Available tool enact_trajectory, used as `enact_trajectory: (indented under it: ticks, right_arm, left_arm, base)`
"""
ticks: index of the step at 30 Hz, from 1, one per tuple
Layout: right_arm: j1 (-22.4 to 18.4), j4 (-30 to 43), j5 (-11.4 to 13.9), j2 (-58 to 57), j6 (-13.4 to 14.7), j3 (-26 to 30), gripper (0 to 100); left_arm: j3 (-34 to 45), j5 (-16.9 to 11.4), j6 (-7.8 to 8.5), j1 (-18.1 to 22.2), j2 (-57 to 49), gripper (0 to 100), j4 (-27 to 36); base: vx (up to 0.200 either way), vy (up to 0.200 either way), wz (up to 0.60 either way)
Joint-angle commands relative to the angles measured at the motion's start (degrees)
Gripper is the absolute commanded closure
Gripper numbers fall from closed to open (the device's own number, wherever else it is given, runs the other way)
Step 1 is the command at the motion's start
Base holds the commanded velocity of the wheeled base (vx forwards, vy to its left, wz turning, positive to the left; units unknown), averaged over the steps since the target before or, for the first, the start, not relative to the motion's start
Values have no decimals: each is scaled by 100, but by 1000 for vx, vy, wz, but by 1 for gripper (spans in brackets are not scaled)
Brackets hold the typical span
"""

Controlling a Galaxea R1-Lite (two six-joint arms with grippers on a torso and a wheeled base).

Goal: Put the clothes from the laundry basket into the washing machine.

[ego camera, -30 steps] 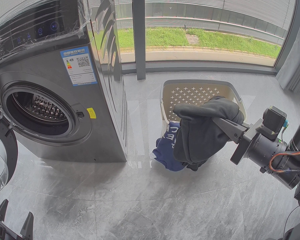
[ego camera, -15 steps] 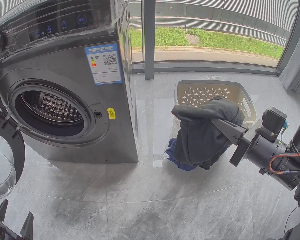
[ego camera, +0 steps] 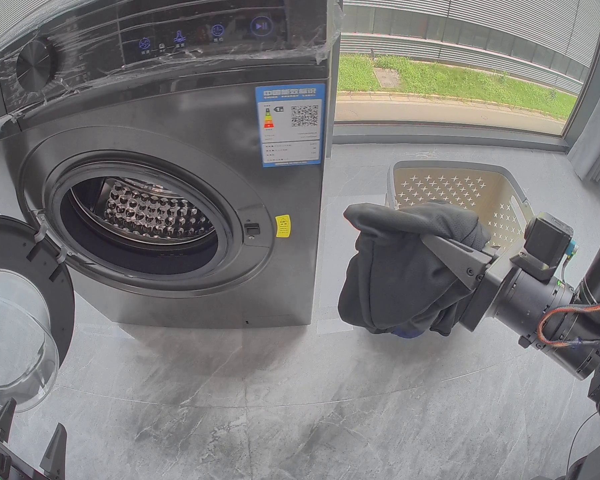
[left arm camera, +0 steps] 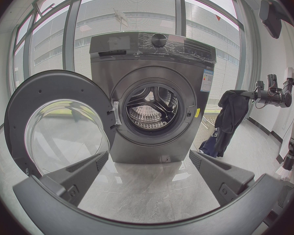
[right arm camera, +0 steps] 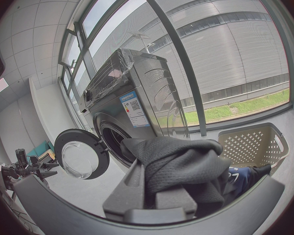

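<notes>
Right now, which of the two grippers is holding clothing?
The right gripper, shut on the dark grey mesh garment near the beige laundry basket. The left gripper is open and empty, low before the grey washing machine.

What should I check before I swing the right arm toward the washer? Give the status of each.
1. Grip: right gripper shut on the dark garment, which hangs from it: ok.
2. Washer door stands wide open: ok.
3. Drum opening looks free of anything blocking it: ok.
4. Blue garment below the dark one, free of it or dragged along with it: cannot tell.
5. Left gripper open, low in front of the washer, apparently out of the path: ok.
</notes>
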Motion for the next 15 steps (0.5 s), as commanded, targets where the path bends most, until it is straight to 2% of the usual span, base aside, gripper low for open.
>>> enact_trajectory:
  ticks: [1, 4, 13, 15]
  right_arm:
    - [1, -4, 1, -6, 1, -1, 100]
    - [1, 5, 1, 3, 1, 8, 100]
    - [1, 5, 1, 12, 1, 16, 100]
    - [1, 5, 1, 12, 1, 16, 100]
  left_arm:
    - [92, 0, -2, 3, -93, 0, -4]
    - [92, 0, -2, 3, -93, 0, -4]
    - [92, 0, -2, 3, -93, 0, -4]
    - [92, 0, -2, 3, -93, 0, -4]
  base:
    - [0, 0, 0]
    - [0, 0, 0]
    - [-200, 0, 0]
    - [0, 0, 0]
